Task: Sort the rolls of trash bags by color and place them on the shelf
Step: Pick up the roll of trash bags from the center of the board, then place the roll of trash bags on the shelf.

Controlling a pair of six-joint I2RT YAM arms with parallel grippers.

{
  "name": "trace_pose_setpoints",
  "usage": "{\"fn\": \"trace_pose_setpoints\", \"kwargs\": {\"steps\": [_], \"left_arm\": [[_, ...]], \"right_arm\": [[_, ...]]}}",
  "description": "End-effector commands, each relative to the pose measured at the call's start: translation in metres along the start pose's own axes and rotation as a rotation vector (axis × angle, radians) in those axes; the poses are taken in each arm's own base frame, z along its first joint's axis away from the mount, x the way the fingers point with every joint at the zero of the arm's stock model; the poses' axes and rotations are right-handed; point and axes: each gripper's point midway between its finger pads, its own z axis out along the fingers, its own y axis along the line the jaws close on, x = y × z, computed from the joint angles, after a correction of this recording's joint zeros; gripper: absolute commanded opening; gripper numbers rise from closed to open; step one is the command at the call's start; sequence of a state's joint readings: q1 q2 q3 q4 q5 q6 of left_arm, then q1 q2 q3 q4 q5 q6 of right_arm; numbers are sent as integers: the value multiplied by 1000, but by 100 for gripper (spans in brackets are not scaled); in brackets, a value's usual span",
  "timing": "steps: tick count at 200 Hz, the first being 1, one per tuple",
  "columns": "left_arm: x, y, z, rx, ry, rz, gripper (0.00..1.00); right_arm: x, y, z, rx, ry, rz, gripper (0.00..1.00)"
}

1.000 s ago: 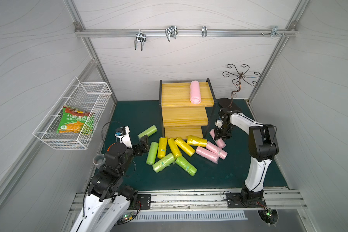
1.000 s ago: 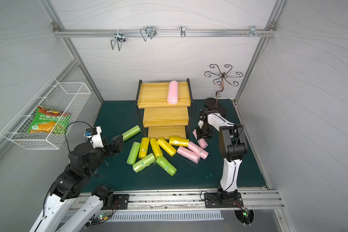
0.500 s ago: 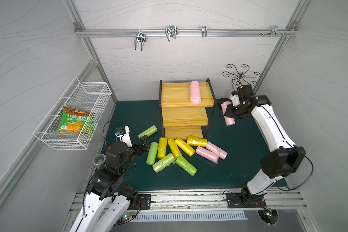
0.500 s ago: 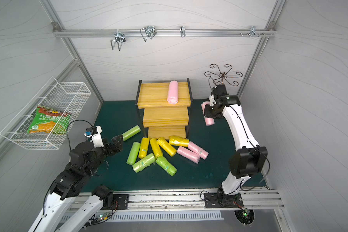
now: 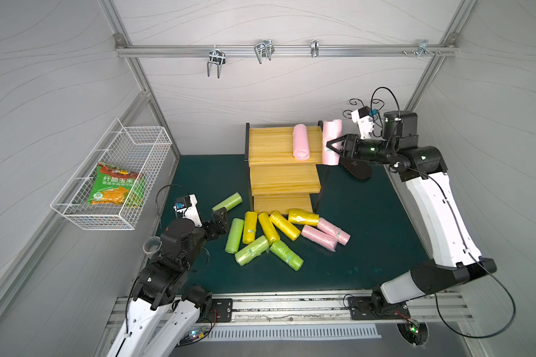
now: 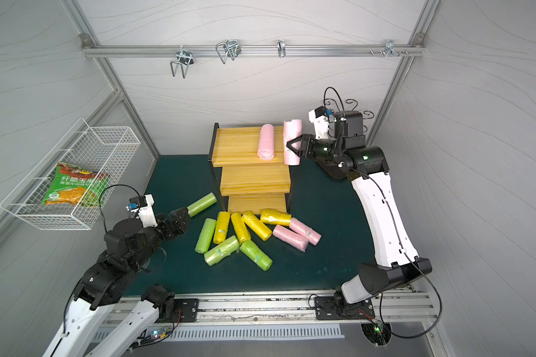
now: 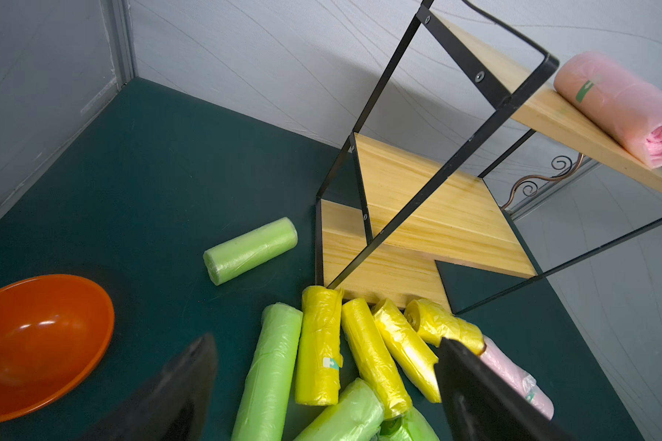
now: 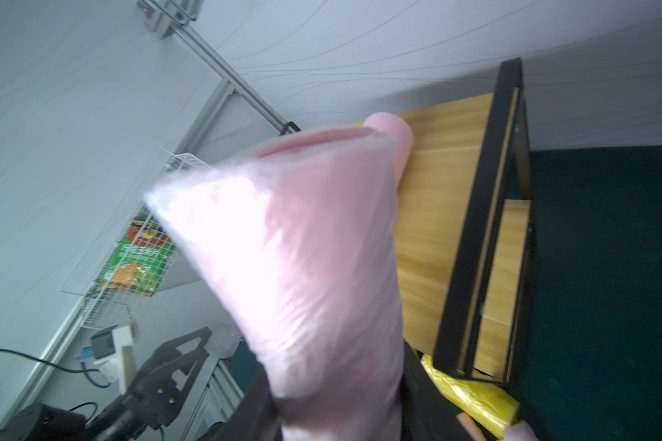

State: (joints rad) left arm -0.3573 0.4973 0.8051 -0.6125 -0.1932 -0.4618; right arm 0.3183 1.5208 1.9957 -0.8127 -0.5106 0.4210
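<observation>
The shelf (image 5: 279, 148) stands at the back of the green mat, with one pink roll (image 5: 300, 146) lying on its top tier. My right gripper (image 5: 333, 146) is shut on a second pink roll (image 5: 331, 136), held upright at the top tier's right edge; this roll (image 8: 302, 248) fills the right wrist view. Yellow rolls (image 5: 268, 227), green rolls (image 5: 251, 250) and two pink rolls (image 5: 325, 235) lie piled in front of the shelf. One green roll (image 5: 227, 201) lies apart. My left gripper (image 5: 220, 221) stands open beside it, above the pile's left edge (image 7: 325, 385), holding nothing.
A white wire basket (image 5: 136, 142) on the left wall holds a snack bag (image 5: 115, 188). An orange bowl (image 7: 35, 343) sits on the mat beside my left gripper. A dark metal stand's base (image 5: 356, 168) lies right of the shelf. Hooks (image 5: 214, 61) hang from the rail above.
My right arm has lifted the pink roll from the mat beside the shelf up to the top tier's right edge. The left gripper has stayed almost still.
</observation>
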Motion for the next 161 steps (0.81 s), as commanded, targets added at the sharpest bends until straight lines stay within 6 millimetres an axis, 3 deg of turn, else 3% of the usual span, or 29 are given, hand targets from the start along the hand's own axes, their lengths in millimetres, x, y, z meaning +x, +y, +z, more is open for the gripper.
{"fn": "trace_pose_setpoints", "kwargs": {"steps": [1,22,58,130,143,161], "left_arm": [[-20,-11,-11,48,-60,-39,95],[-20,-11,-12,50,-59,-41,95],[-21,-10,-15,43,-64,-29,95],[-16,-6,-14,34,-56,-29,95],[-16,-6,-14,34,-56,-29,95],[-15,-6,-13,32,-55,-28,95]], "right_arm": [[-22,34,9,-157,-41,-25,0],[-28,32,23,-164,-33,-22,0],[-25,12,47,-124,27,10,0],[-11,-26,64,17,54,-2,0],[-11,-30,67,31,61,-6,5],[-11,-36,71,55,66,-7,24]]}}
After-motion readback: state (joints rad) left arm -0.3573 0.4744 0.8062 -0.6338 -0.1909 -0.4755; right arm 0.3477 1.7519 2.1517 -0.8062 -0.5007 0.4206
